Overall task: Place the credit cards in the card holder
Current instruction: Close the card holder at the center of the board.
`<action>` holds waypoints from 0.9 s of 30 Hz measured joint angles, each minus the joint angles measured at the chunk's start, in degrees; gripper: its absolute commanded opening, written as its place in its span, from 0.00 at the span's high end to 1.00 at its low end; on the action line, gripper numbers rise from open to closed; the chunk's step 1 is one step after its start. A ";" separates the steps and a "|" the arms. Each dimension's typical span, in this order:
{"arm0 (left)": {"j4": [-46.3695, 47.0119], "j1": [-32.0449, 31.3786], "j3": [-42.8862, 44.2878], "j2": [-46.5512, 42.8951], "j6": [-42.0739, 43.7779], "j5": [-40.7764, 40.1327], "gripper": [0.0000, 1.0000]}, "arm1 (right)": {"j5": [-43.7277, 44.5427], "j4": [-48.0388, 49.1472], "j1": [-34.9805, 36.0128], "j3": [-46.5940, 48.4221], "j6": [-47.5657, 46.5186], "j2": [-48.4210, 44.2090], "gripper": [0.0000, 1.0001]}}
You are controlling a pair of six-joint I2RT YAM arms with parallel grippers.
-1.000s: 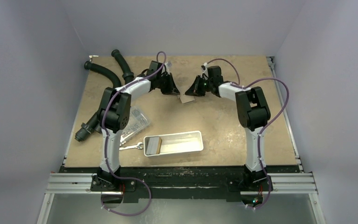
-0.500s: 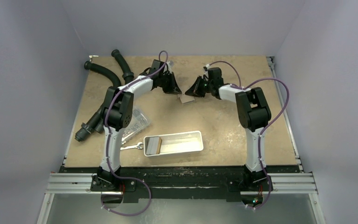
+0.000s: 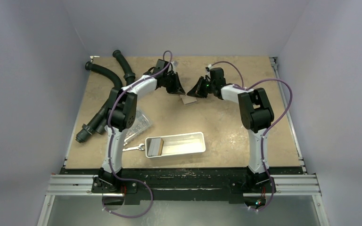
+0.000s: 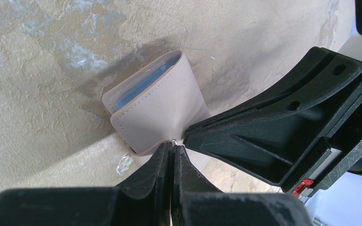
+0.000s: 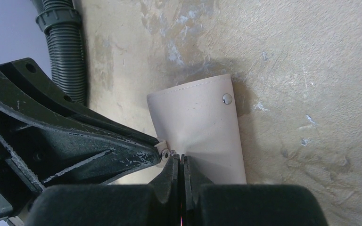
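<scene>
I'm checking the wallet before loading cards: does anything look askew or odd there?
Yes. The card holder is folded nearly shut, not open, and its beige cover puckers where the left gripper and the right gripper both pinch one edge at the same spot. A card lies in the tray.

Robot lab test booth: plain pale grey walls (image 3: 28, 70) enclose tan board table (image 3: 226, 127); silver aluminium profile rail (image 3: 297, 184) in front.
</scene>
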 measured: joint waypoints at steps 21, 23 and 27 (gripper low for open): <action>-1.70 -0.39 2.99 1.81 0.04 0.00 1.00 | 0.22 -1.18 0.07 0.74 -0.24 0.22 1.00; -1.77 -0.44 3.10 1.92 0.04 0.00 1.00 | 0.20 -1.22 0.07 0.79 -0.24 0.24 1.00; -1.51 -0.59 3.30 2.14 0.04 -0.02 1.00 | 0.20 -1.33 0.07 0.85 -0.24 0.28 1.00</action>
